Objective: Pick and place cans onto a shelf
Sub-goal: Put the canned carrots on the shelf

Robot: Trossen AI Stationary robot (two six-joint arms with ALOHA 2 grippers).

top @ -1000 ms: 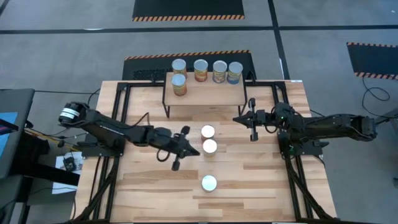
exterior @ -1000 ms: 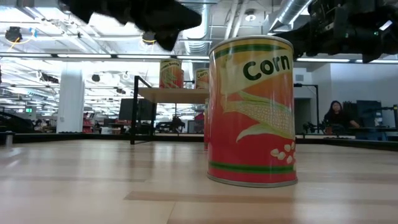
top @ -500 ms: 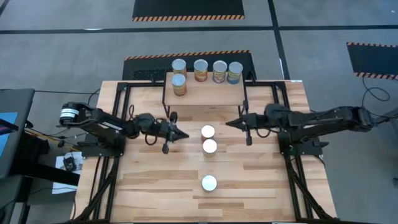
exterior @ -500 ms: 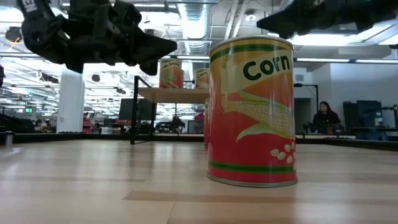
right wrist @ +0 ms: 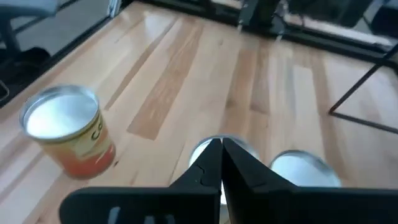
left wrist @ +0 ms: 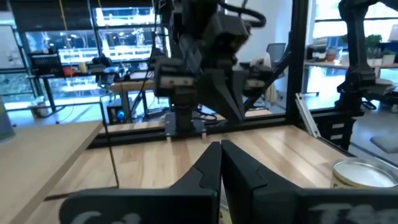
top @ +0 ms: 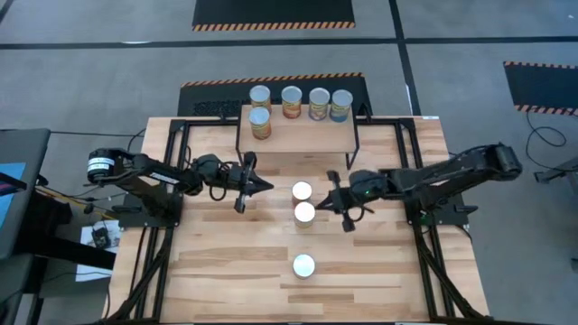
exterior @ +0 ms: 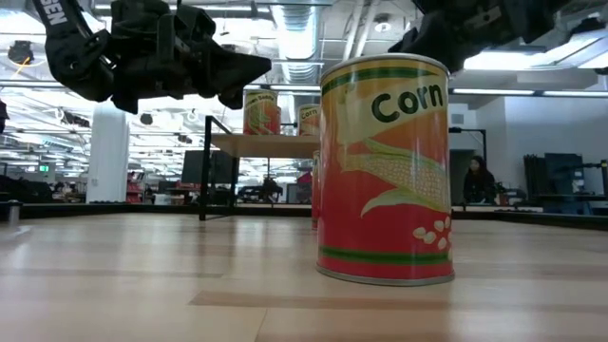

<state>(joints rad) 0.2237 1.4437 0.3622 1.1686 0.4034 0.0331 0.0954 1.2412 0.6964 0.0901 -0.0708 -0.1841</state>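
The left arm's dark two-finger claw [top: 250,181] hangs over the left part of the pale slatted-wood counter [top: 217,262], just in front of the shelf's left legs; in the left wrist view its fingers [left wrist: 208,171] lie pressed together, pinching nothing. In the low view it shows as a dark mass [exterior: 204,66] high on the left side.

The small light-wood shelf on thin black legs [top: 307,137] stands at the counter's far middle. One orange-labelled tin with a silver top [top: 260,122] sits on its left part. Along its far edge a row of four more tins [top: 301,101] stands side by side on the shelf.

In front of the shelf, near the counter's middle, two white-topped tins [top: 302,202] stand just beside each other, one behind the other. A third tin [top: 304,265] stands well apart, toward the near edge; in the low view it fills the foreground as a red-orange "Corn" can [exterior: 385,171].

The right arm's dark claw [top: 336,204] hovers just right of the middle pair. The right wrist view shows its fingers [right wrist: 217,162] closed on each other, empty, above two round tops, with the corn tin [right wrist: 68,130] off to one side.
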